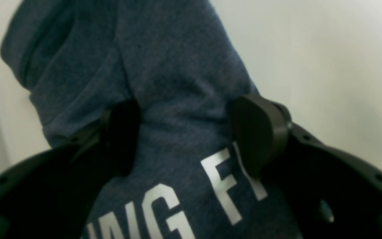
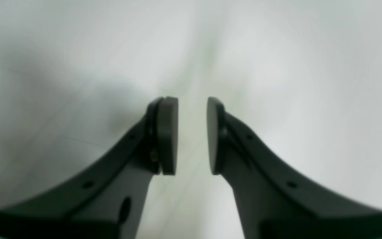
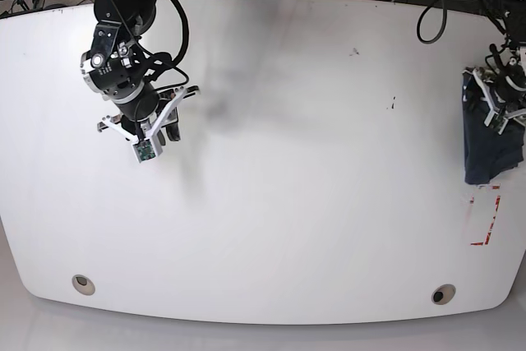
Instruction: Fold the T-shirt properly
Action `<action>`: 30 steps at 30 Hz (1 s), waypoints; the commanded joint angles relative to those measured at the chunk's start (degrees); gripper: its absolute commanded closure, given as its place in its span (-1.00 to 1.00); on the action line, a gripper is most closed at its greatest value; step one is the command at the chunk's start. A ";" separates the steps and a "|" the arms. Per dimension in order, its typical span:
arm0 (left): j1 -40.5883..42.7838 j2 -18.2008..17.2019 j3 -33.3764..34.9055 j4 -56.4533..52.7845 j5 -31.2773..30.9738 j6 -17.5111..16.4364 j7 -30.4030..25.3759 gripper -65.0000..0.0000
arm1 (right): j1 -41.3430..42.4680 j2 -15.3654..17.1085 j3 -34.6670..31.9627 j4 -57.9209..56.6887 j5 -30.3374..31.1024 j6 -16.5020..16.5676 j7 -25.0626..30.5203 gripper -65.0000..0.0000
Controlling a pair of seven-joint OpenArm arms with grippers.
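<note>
**Base view: T-shirt bunched at the table's right edge under the left gripper; right gripper apart and empty**

Base view shows the white table from above; the T-shirt is seen as a small dark slate-blue bundle at the far right edge of that view, well apart from the table's middle; the left gripper is set right over the bundle's upper part; a red marking is seen on the table just below the bundle.

From the left wrist view, the T-shirt is seen passing between the two black pads of the left gripper; the jaws are spread wide, one pad on each side of the cloth; the fabric fills the gap and appears touched on both sides, but a firm grip cannot be told; white block letters are seen on the cloth close to the camera; folds and a rolled edge are seen beyond the pads, with white surface on either side.

The right gripper is held over the table's upper left in the base view, far from the T-shirt; from the right wrist view, the right gripper is seen with its pads parted by a narrow gap; nothing is held between them; only blurred white table is seen beneath.
</note>
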State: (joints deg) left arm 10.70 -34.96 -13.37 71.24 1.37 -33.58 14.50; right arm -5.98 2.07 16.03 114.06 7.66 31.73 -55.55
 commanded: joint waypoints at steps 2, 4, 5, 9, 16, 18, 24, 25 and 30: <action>4.99 -2.01 -5.05 -1.57 5.36 -6.42 8.14 -0.35 | 0.57 -0.18 0.01 1.50 0.38 0.14 0.56 0.57; 6.14 -2.53 -7.16 -1.57 5.36 -6.42 8.14 -0.35 | 0.75 -0.70 0.19 1.41 0.38 0.14 -0.49 0.57; 6.66 -2.80 -7.87 -1.57 5.36 -6.42 8.14 -0.35 | 0.84 -0.79 0.19 1.41 0.38 0.14 -0.93 0.57; 8.16 -4.29 -10.59 -1.57 5.36 -6.42 8.14 -0.35 | 0.84 -0.88 0.01 1.50 0.38 0.14 -1.29 0.57; 8.60 -5.17 -14.81 -1.57 5.36 -6.42 8.14 -0.35 | 0.66 -0.88 0.01 1.50 0.38 0.14 -1.29 0.58; 8.33 -5.17 -15.78 -1.22 5.36 -6.42 8.14 -0.35 | 0.66 -0.88 0.01 1.50 0.38 0.14 -1.29 0.58; 6.58 -5.00 -17.36 3.70 5.27 -6.42 8.57 -0.35 | 0.57 -0.88 0.01 1.50 0.38 0.14 -1.29 0.58; 6.05 -4.82 -17.45 5.02 5.27 -6.42 8.75 -0.35 | 0.57 -0.88 0.01 1.50 0.38 0.14 -1.29 0.58; 3.94 -2.09 -17.27 11.97 5.27 -6.42 11.04 -0.35 | 0.57 -0.88 0.01 1.50 0.38 0.93 -0.85 0.58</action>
State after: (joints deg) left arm 16.43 -37.28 -30.06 78.43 7.29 -40.53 25.36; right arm -5.93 0.91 16.03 114.28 7.66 31.75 -57.91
